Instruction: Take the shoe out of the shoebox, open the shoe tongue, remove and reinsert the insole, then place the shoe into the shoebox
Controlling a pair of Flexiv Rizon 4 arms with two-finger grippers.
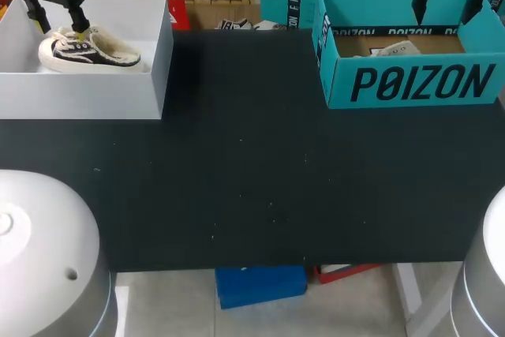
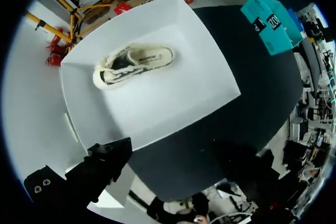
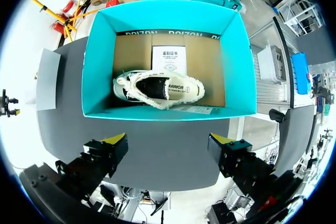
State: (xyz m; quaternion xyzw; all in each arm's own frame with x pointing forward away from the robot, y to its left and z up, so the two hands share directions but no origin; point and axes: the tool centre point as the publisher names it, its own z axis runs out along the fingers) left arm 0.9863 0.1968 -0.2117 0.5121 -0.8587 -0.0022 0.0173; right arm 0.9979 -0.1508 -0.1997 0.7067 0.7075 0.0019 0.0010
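A cream and black shoe (image 3: 160,88) lies on its sole in the open teal shoebox (image 1: 410,84) at the table's back right, and only a sliver of this shoe (image 1: 394,49) shows in the head view. My right gripper (image 3: 167,142) hangs open high above the box's near wall, holding nothing; it also shows as the right gripper (image 1: 446,15). A second, similar shoe (image 1: 87,49) lies in a white box (image 1: 118,92) at the back left. My left gripper (image 1: 57,25) stands open well above that shoe (image 2: 134,64), with nothing between its fingers.
A black mat (image 1: 252,171) covers the table between the two boxes. A white printed card (image 3: 169,59) lies on the teal box's floor behind the shoe. My arms' pale bases (image 1: 39,250) sit at the front corners.
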